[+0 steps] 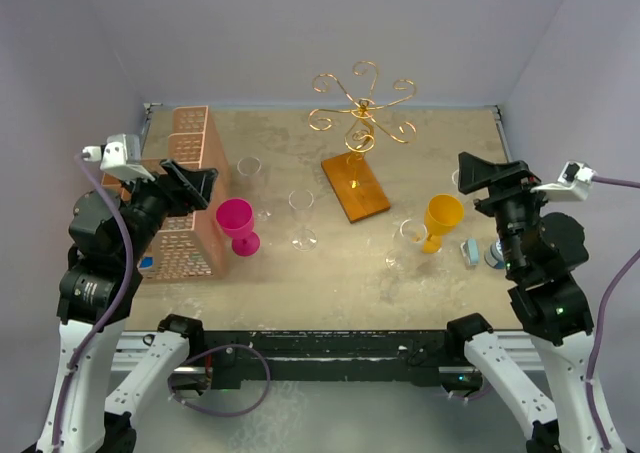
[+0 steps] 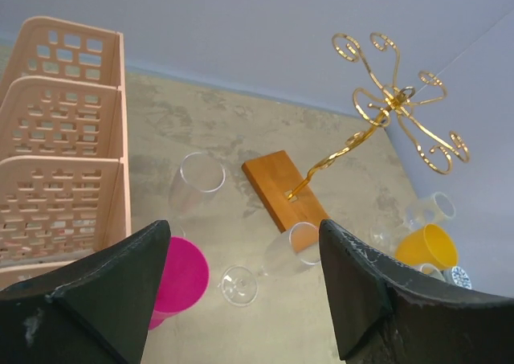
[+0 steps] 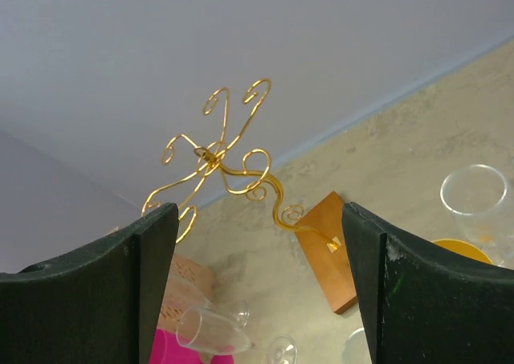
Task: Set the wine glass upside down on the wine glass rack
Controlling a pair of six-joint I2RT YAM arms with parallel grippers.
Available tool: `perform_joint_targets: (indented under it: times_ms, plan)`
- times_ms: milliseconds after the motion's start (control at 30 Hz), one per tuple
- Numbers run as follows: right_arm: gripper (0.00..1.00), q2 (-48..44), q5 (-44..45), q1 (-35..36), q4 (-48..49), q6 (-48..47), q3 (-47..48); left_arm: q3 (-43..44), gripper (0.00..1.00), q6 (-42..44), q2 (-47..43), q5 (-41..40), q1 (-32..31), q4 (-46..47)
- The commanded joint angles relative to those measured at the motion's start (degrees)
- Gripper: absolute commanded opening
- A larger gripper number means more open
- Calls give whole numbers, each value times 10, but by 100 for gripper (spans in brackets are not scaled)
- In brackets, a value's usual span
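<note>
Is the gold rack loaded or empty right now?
Empty. The wine glass rack has all its curled arms bare in every view; no glass hangs from them.

gold wire wine glass rack (image 1: 361, 108) on an orange-brown wooden base. pale orange crate (image 1: 190, 188) with a lattice pattern. magenta goblet (image 1: 236, 220), yellow cup (image 1: 442, 216), clear wine glass (image 1: 301, 213). desk (image 1: 300, 273) is mottled beige, walls (image 1: 300, 33) pale lilac. left claw (image 2: 242, 235) and right claw (image 3: 259, 211) are black.

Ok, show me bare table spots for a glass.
Bare: the near strip of table in front of the magenta goblet and yellow cup; the far right corner beside the wine glass rack. Crowded: clear glasses around the yellow cup and between goblet and rack.
</note>
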Motion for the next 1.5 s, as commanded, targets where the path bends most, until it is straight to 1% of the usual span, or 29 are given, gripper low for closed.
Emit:
perform_joint_targets:
  times_ms: [0,133,200,300,400,533,633,733,867,1033,1133,1233,1333,1467]
  plan:
    - [84,-2,-5,-2,52,-4,4,-12,72,-18,4,19,-4,67]
    - [84,16,-8,-2,60,-10,11,-28,72,-30,6,26,-4,92]
    - [83,31,-17,-2,68,-31,13,-31,73,-31,9,32,-4,92]
    - [82,60,8,-2,71,-46,20,-38,73,-27,10,37,-4,91]
    - [79,92,29,-3,71,-57,31,-49,73,-20,11,53,-4,97]
    - [73,152,26,-2,80,-76,34,-56,73,-22,14,74,-4,99]
    - [70,209,52,-3,66,-60,34,-60,73,-25,15,85,-4,99]
    - [69,238,81,-12,66,-43,27,-65,73,-27,14,90,-4,98]
    - [69,262,66,-84,91,-45,4,-73,73,-28,13,91,-4,99]
    - [67,292,38,-120,114,-43,-16,-75,73,-24,16,90,-4,98]
    - [63,306,26,-129,118,-34,-28,-74,73,-22,16,89,-4,96]
    - [61,316,29,-131,111,0,-40,-74,73,-19,16,89,-4,96]
    - [60,327,32,-131,115,23,-59,-74,73,-18,15,87,-4,96]
    - [57,351,35,-131,129,25,-69,-73,73,-18,15,87,-4,96]
